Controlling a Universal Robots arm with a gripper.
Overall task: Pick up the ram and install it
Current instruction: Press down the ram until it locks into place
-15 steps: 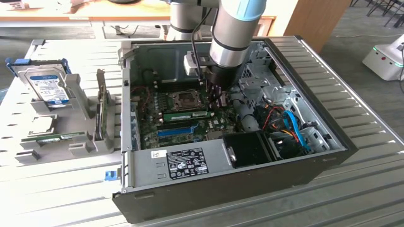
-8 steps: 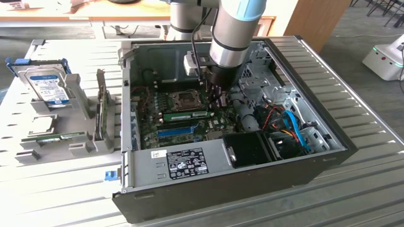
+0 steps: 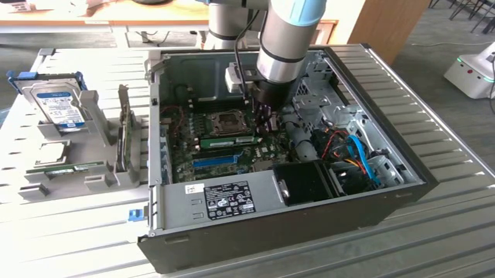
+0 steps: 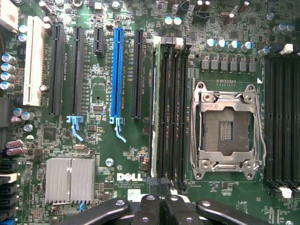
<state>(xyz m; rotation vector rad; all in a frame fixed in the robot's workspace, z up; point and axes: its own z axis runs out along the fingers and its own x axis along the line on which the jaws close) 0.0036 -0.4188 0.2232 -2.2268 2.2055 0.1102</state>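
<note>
Now pressed together, claw (image 4: 159,206) poised just above the motherboard (image 4: 98,154), holding nothing; ram (image 3: 229,141) seated edge-up in a black slot beside the CPU socket (image 4: 228,129)

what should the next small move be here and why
Probably a short push straight down: the ram stands on edge in the slot bank beside the cpu socket, and the shut end effector sits right over its near end.

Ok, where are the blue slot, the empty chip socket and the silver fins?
blue slot (image 4: 117,70), wrist view, middle of its length.
chip socket (image 4: 228,127), wrist view, its centre.
silver fins (image 4: 70,180), wrist view, middle of the block.
</note>
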